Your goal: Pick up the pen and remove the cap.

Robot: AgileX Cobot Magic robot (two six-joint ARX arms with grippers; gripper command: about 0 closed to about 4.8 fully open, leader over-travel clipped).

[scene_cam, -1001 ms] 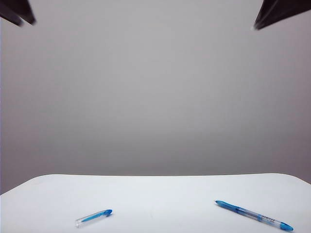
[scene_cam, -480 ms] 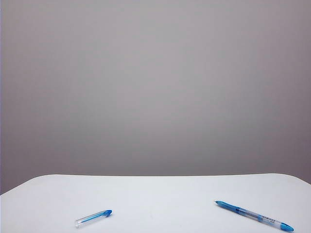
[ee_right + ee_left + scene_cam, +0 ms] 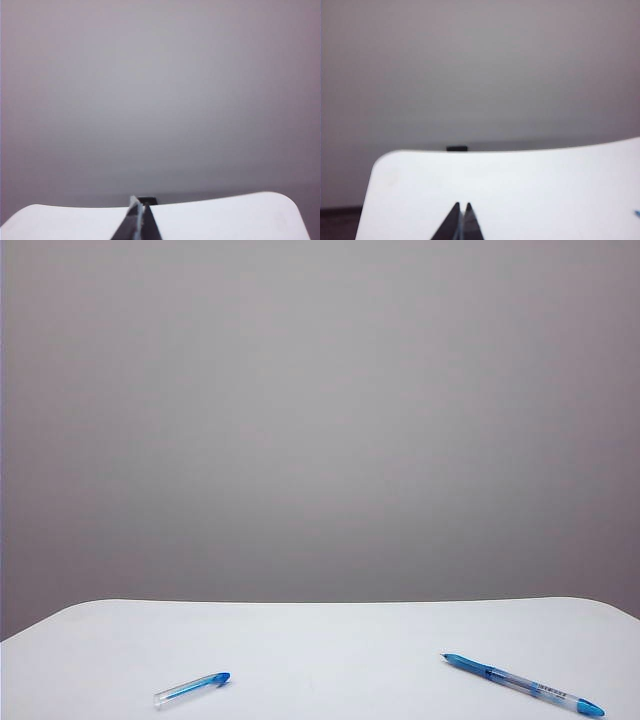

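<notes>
Pen (image 3: pixel 523 685) and cap (image 3: pixel 192 689) are seen lying well apart on the table (image 3: pixel 320 640), cap already off. Left gripper (image 3: pixel 461 206) and right gripper (image 3: pixel 136 202) are held above the table, fingers pressed together, nothing gripped.

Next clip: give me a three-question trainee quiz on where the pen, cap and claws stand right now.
1. True or false: the cap is on the pen.
2. In the exterior view, which lies further left on the table: A pen, B cap?
3. Fill in: the left claw and right claw are both ____, holding nothing.

Key: 1 false, they lie apart; 2 B; 3 shut.
</notes>
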